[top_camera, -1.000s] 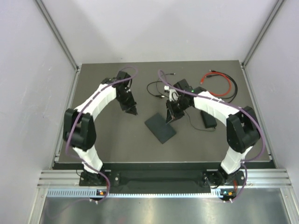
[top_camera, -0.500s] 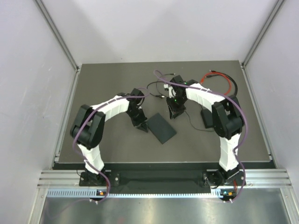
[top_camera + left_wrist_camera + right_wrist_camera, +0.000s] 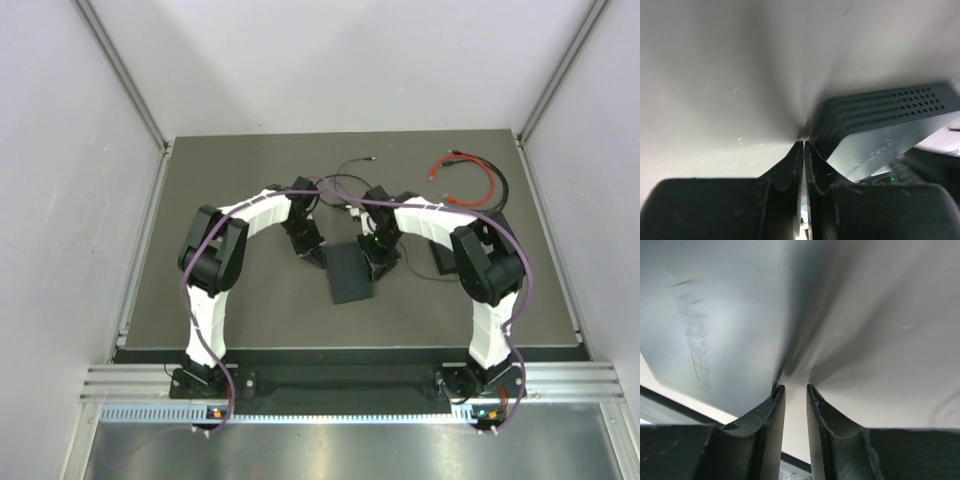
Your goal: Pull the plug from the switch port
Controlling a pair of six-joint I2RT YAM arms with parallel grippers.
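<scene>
Newly inward beside one switch, two end effectors: left end effector clenched, right end effector slightly released

Sockets unreadable
From above, the switch was too small to show its sockets or plug; the right gripper covered its 2 o'clock edge, and the left wrist view cut it off at 3 o'clock.
</scene>
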